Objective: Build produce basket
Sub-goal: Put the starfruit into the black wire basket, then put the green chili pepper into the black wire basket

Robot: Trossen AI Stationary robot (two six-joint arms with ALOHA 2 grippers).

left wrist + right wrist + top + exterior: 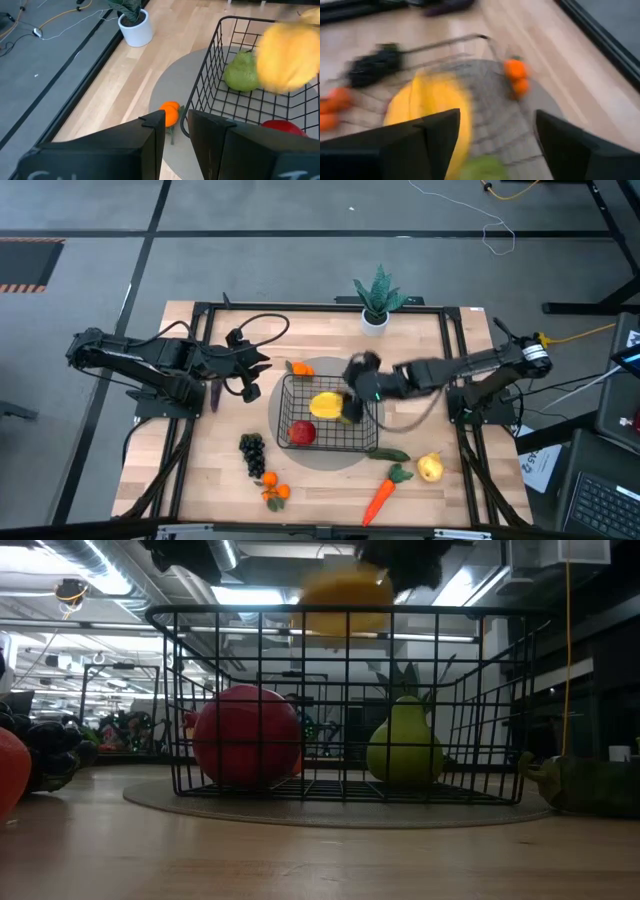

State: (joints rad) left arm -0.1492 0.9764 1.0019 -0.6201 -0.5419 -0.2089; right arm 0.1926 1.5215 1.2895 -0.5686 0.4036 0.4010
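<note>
High view puts the right gripper over the basket, its fingers spread wide with the yellow squash just below them; in the low view the squash shows blurred at rim height, so it appears to be dropping free, though that is hard to confirm. A red apple and green pear already sit inside. The step in hand looks like releasing the squash. Next, that arm needs to lift clear and go for produce on the bench: the grapes, carrot or yellow pear. The left gripper waits beside the basket, fingers nearly together, holding nothing. No writing is readable.
</note>
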